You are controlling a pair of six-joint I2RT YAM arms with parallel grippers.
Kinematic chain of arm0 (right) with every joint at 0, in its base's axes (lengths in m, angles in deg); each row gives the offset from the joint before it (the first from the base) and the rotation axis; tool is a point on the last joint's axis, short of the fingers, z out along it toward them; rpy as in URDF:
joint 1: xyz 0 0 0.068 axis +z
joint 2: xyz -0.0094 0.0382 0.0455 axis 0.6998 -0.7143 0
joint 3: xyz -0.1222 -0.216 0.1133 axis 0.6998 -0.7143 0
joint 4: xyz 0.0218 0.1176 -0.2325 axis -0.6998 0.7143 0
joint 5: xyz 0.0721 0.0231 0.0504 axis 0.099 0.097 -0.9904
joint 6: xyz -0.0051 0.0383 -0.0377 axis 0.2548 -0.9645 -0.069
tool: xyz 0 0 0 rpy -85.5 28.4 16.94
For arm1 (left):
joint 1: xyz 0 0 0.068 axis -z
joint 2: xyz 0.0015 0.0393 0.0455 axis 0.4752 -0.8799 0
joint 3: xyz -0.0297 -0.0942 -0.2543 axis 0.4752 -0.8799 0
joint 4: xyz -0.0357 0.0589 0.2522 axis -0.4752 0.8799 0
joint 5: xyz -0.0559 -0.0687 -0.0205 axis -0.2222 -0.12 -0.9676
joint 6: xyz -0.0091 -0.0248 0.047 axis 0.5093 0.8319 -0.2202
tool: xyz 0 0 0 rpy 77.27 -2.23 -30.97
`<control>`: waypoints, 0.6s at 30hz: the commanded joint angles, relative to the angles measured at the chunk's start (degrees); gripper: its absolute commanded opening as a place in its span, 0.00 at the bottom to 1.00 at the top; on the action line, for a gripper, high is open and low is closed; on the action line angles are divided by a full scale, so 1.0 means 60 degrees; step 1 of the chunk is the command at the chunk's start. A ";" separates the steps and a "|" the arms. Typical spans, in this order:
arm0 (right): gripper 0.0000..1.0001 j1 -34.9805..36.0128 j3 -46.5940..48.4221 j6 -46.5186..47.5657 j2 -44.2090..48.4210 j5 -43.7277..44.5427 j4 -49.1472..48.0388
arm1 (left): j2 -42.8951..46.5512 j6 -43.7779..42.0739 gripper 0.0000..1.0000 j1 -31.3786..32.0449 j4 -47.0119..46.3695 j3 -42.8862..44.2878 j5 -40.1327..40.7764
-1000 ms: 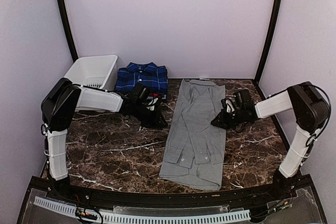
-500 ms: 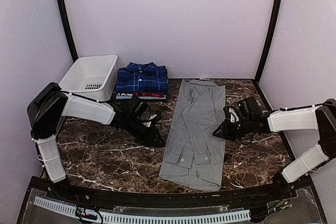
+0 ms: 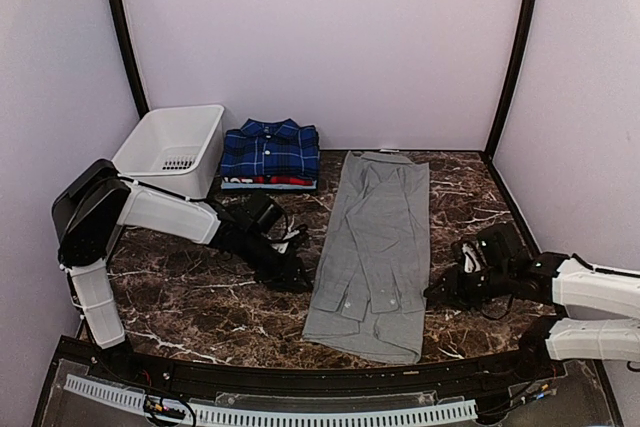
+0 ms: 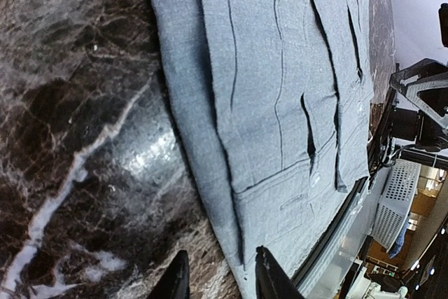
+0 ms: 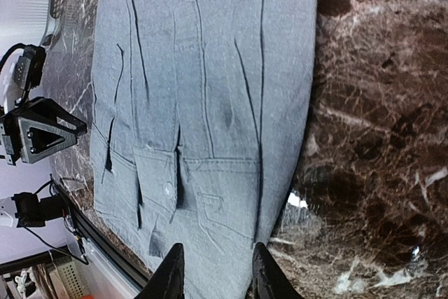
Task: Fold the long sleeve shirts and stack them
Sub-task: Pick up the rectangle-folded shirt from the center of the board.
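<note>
Grey shirt (image 3: 372, 247) lies flat down the middle of the table (image 3: 200, 297), its sides and sleeves already turned in to a narrow strip; the plaid shirt (image 3: 268, 149) sits folded at the far left beside the basket (image 3: 175, 142). Left tool (image 4: 219, 279) and right tool (image 5: 212, 274) sit low at opposite long edges toward the near end, each partly open and holding nothing. Judged step: the lengthwise fold; next, both must close on the near corners and carry them evenly toward the far end.
</note>
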 commanded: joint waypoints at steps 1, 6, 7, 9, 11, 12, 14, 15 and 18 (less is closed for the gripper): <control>0.31 0.0325 -0.0458 -0.1036 0.0612 0.0093 0.0257 | 0.0157 -0.0097 0.31 0.0121 0.0311 -0.0066 -0.0200; 0.31 0.1001 -0.0861 -0.1841 0.0848 0.0204 -0.0049 | 0.0000 -0.0019 0.31 0.0266 0.0335 0.0031 -0.0201; 0.31 0.1130 -0.0942 -0.2038 0.0878 0.0230 -0.0128 | -0.0038 -0.0005 0.31 0.0282 0.0345 0.0034 -0.0195; 0.31 0.1406 -0.1071 -0.2395 0.0942 0.0310 -0.0313 | -0.0075 0.0026 0.31 0.0326 0.0363 0.0045 -0.0199; 0.31 0.1662 -0.1176 -0.2713 0.0968 0.0421 -0.0396 | -0.0097 0.0068 0.31 0.0370 0.0395 0.0028 -0.0172; 0.31 0.1816 -0.1238 -0.2850 0.0973 0.0478 -0.0431 | -0.0113 0.0082 0.31 0.0403 0.0398 0.0023 -0.0170; 0.31 0.2007 -0.1420 -0.3114 0.0976 0.0497 -0.0705 | -0.0158 0.0119 0.31 0.0452 0.0401 0.0027 -0.0183; 0.31 0.2075 -0.1523 -0.3237 0.0953 0.0495 -0.0858 | -0.0187 0.0130 0.31 0.0477 0.0413 0.0034 -0.0172; 0.32 0.2116 -0.1756 -0.3507 0.0927 0.0569 -0.1174 | -0.0289 0.0186 0.31 0.0547 0.0416 0.0044 -0.0168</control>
